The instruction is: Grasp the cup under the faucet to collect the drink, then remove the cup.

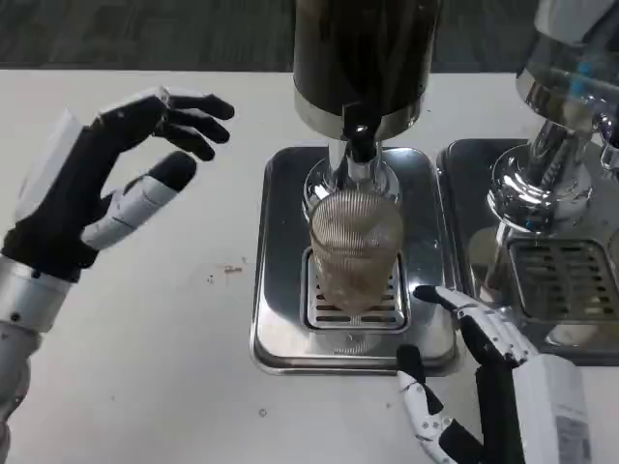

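Note:
A ribbed clear cup [355,247] stands on the drip grate of a steel tray [280,290], right under the black faucet [360,143] of a dark drink dispenser [363,58]. The cup looks tinted brown, as if holding some drink. My right hand [488,387] is low at the front right of the tray, fingers apart, a short way from the cup and not touching it. My left hand [116,184] hovers over the table to the left, fingers spread, holding nothing.
A second dispenser [571,97] with a chrome base stands on its own steel tray [561,280] at the right, close to my right hand. White table [174,367] lies to the left and front of the trays.

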`<state>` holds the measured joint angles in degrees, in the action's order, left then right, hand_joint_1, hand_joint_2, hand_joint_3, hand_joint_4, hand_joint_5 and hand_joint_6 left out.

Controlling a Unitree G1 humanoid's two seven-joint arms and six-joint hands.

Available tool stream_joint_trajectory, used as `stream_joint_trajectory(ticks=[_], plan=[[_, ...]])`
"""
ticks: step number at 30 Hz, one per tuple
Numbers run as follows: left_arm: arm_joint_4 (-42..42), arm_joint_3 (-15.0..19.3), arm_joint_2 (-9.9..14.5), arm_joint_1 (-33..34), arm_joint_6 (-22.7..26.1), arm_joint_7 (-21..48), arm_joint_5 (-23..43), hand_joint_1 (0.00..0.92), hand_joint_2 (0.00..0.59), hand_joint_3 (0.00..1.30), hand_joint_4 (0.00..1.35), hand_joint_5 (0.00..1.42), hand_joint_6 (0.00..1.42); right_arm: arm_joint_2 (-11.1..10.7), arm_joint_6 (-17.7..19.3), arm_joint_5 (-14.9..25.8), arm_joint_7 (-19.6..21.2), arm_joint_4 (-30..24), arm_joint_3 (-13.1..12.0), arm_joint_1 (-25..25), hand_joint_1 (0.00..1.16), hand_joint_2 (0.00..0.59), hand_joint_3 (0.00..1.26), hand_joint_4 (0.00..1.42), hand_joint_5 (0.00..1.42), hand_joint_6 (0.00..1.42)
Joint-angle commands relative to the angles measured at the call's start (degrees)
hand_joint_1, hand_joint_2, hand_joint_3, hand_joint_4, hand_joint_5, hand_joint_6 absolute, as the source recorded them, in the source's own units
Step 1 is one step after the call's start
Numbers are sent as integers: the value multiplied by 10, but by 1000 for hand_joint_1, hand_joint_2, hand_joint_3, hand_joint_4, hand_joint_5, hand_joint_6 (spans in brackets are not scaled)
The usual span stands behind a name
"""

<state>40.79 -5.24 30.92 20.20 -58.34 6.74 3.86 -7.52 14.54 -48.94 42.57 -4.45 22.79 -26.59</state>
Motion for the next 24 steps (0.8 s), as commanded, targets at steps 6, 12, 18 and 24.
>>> stream_joint_trajectory(ticks=[6,12,18,24], plan=[[-124,39,-47,62,205,329,286,0,94,394,397,439,383,3,8,8,7,12,-2,11,434,451,372,309,304,385],[-129,60,-78,101,330,426,308,0,85,256,251,306,236,6,8,19,5,16,-5,12,438,451,374,309,304,386],[-95,70,-112,131,407,457,281,0,86,234,236,293,185,10,7,17,10,15,-5,9,440,452,374,309,304,386],[-54,73,-125,155,421,469,238,0,87,199,185,250,158,13,7,15,15,17,-3,7,441,452,375,309,304,386]])
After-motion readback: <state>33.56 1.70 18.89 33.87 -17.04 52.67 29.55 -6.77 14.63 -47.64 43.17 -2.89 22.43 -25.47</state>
